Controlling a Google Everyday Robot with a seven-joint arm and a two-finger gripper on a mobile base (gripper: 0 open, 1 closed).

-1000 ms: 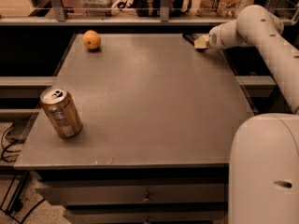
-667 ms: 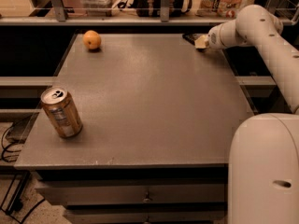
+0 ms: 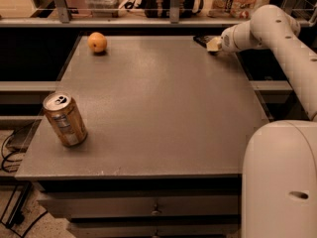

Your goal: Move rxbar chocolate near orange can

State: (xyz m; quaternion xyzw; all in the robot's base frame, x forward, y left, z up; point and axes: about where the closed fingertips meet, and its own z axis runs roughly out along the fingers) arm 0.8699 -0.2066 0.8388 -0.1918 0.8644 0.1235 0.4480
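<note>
The orange can (image 3: 64,119) stands upright near the table's front left corner, copper-orange with a silver top. The rxbar chocolate (image 3: 203,40) is a small flat black wrapper at the table's far right corner, partly hidden by my gripper. My gripper (image 3: 214,44) sits right at the bar's near end, at the end of the white arm that reaches in from the right.
A round orange fruit (image 3: 97,42) lies at the table's far left. The grey table (image 3: 158,108) has drawers below its front edge. My white arm and base (image 3: 280,177) fill the right side. A shelf with boxes and bags runs behind the table.
</note>
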